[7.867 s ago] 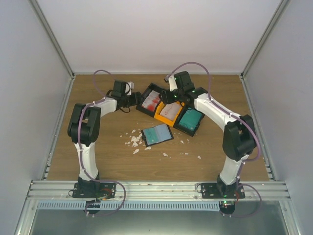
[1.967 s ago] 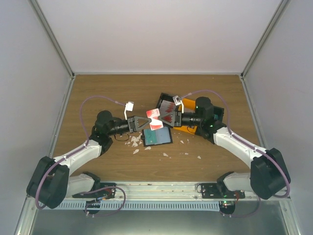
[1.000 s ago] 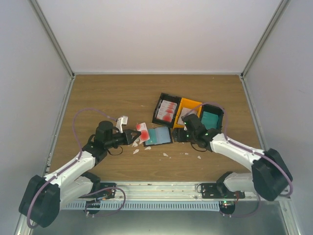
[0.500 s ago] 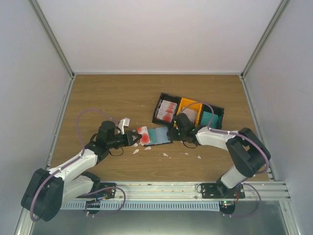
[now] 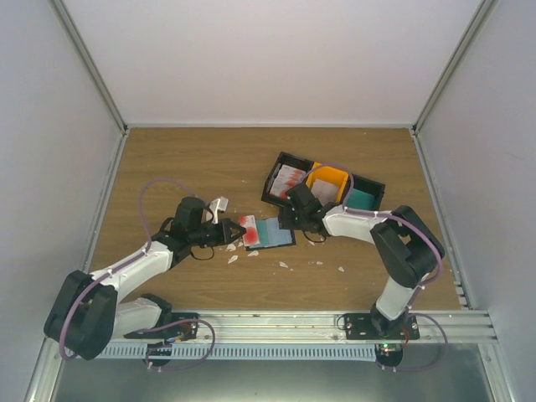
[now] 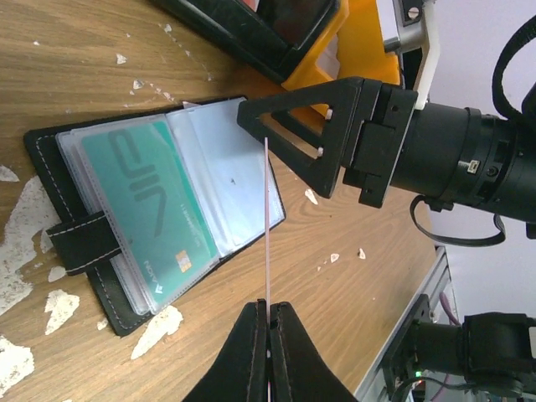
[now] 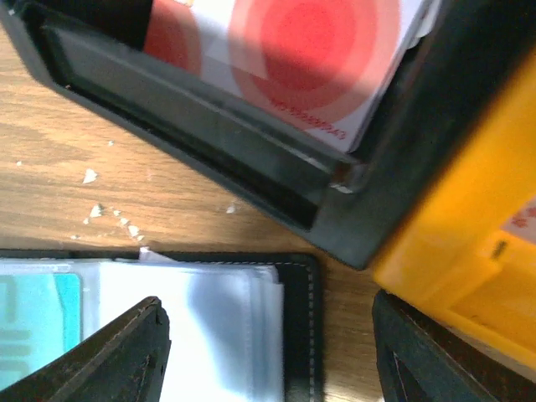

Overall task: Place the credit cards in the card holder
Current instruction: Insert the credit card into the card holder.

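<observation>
A red-and-white credit card is pinched in my left gripper, which is shut on it. In the left wrist view the card shows edge-on, standing up from the left gripper beside the open card holder. The black card holder lies flat with a teal card in a clear slot. My right gripper hovers open over the holder's right edge, jaws wide apart on either side of its corner, its finger facing the held card.
Behind the holder stand a black tray with red-and-white cards, an orange tray and a black tray holding teal cards. White scraps litter the wood left of the holder.
The right gripper has slid left from the trays to the holder's right edge, and its jaws have widened a little. The left gripper with its card has edged closer to the holder.
</observation>
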You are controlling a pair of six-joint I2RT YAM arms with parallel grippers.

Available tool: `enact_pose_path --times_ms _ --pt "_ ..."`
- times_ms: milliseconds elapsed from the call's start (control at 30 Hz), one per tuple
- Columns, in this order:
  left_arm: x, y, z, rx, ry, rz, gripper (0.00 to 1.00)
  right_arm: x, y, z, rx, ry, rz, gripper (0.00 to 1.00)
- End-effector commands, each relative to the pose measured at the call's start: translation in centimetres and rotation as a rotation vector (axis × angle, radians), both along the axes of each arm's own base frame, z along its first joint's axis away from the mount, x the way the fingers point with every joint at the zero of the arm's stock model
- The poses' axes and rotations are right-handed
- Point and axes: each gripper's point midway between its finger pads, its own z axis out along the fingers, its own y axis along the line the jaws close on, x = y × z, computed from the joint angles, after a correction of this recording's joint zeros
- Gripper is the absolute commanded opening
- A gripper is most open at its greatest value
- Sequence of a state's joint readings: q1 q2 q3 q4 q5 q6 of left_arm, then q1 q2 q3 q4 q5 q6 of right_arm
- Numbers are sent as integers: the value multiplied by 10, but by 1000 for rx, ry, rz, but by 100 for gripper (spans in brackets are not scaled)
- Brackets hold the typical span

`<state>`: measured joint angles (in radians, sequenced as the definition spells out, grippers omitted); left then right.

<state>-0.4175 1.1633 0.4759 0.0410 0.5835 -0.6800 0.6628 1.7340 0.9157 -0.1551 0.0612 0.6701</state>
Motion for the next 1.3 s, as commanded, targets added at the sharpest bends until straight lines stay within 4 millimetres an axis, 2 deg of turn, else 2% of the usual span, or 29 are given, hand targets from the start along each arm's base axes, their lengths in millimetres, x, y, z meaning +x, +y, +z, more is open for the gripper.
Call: enact_pose_path --times_ms 0,167,300,500,700,833,1033,1267 --pt "3 -7 10 -10 -4 -36 0 -1 21 2 32 -10 49 67" --pt "6 -9 12 -11 -24 -46 0 -11 25 -15 33 34 72 60" --pt "7 -10 0 -6 7 -44 0 -22 32 -28 50 86 110 48" --pt "3 -5 -18 5 44 -17 0 -42 34 -36 53 113 140 46" --pt "1 1 -32 -7 81 45 0 -60 27 -34 57 134 112 43" --pt "0 2 -38 -24 68 61 0 -67 25 -29 28 123 136 48" --pt "4 -4 -34 -54 13 26 0 -67 14 -20 -47 114 151 53" --pt "-1 -4 -35 -62 -28 -5 0 -67 12 3 -44 76 157 56"
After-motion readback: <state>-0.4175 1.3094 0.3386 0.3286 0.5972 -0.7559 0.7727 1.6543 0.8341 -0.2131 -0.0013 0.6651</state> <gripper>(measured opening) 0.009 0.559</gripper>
